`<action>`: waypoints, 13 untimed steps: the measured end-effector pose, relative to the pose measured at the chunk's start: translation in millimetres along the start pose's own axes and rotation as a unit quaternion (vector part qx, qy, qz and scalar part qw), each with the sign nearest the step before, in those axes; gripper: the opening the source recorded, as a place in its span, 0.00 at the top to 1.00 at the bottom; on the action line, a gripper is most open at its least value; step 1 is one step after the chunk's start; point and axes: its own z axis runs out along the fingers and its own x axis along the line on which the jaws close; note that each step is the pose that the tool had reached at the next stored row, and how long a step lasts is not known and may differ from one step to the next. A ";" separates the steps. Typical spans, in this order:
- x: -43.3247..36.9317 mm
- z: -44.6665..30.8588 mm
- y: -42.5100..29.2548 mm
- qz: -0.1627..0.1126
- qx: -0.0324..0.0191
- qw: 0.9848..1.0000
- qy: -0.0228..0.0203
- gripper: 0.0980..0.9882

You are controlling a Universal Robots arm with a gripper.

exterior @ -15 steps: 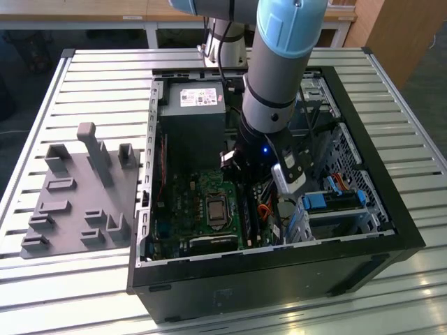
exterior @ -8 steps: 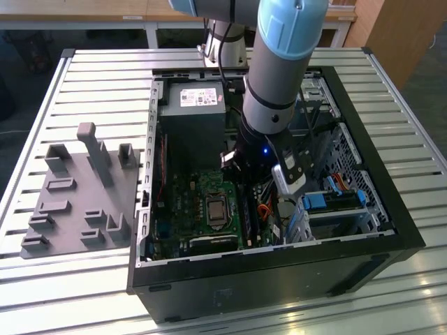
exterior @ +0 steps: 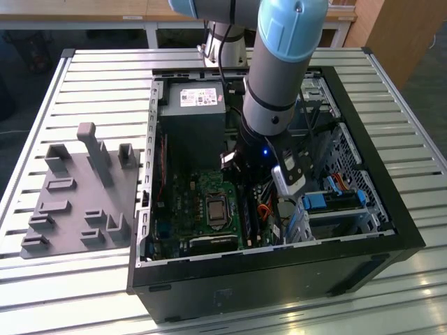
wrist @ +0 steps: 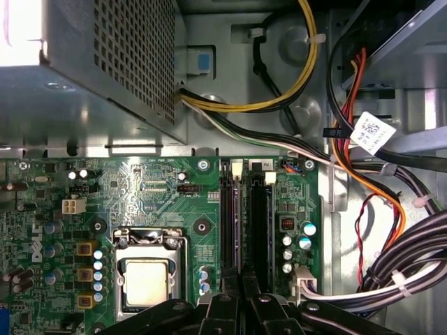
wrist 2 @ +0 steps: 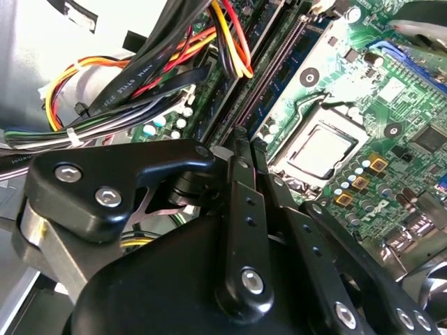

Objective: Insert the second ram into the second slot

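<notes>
On slatted table (exterior: 84,84), open computer case (exterior: 391,209)

We see a grey moulded fixture plate with upright pegs (exterior: 77,199) at the exterior view's left, lying on the pale slatted metal table (exterior: 105,77). At centre, the open black computer case (exterior: 279,283) shows a green motherboard (exterior: 199,209) below a grey boxy power supply (exterior: 192,115).
</notes>
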 end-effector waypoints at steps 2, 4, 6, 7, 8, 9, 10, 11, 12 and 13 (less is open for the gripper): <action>0.0 0.5 0.0 0.000 0.000 1.000 0.001 0.96; 0.0 0.7 0.0 0.000 0.000 1.000 0.001 0.96; 0.0 0.8 0.0 0.000 0.000 1.000 0.001 0.96; 0.0 0.8 0.0 0.000 0.000 1.000 0.001 0.96; 0.0 0.9 0.0 0.000 0.000 1.000 0.002 0.96; 0.0 0.9 0.0 0.000 0.000 1.000 0.002 0.96; 0.0 0.9 0.0 0.000 0.000 1.000 0.002 0.96; 0.0 0.9 0.0 0.000 0.000 1.000 0.002 0.96; -0.1 1.1 0.0 0.000 0.000 1.000 0.002 0.96; -0.1 1.5 0.0 0.000 0.000 1.000 0.002 0.96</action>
